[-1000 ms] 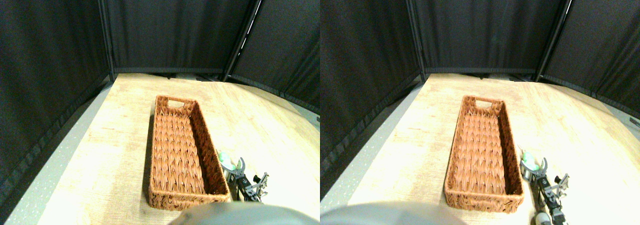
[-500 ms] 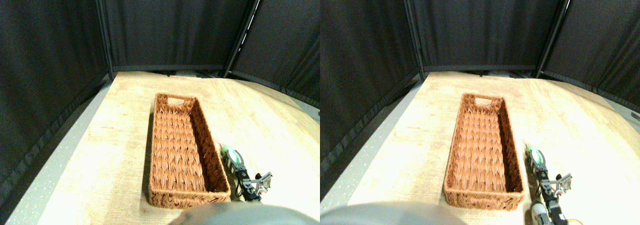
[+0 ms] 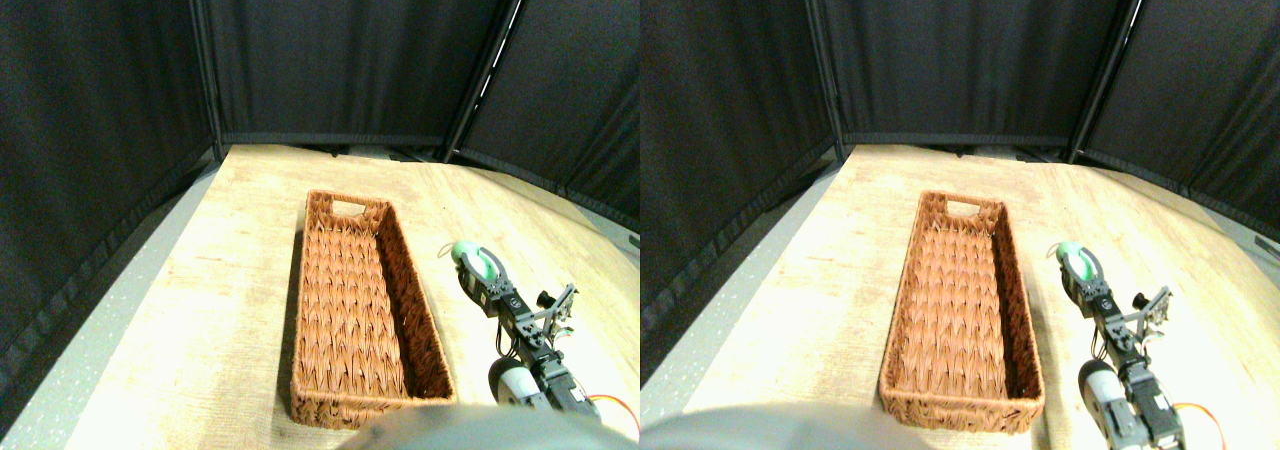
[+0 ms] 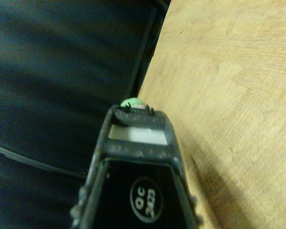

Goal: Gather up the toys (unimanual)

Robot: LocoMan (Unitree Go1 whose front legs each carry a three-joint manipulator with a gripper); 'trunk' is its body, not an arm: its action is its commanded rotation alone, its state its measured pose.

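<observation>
the right gripper point(image 3: 474, 261) is closed around the green toy point(image 3: 470, 257), seemingly lifted clear of the wooden table point(image 3: 230, 270), to the right of the wicker basket point(image 3: 352, 310) and apart from it. in the wrist view only a green sliver point(image 4: 132, 102) peeks past the jaw.

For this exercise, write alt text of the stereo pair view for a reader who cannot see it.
The right end effector holds a green toy above a wooden table, to the right of a brown wicker basket with nothing visible inside. Black curtains enclose the far side of the table.
</observation>
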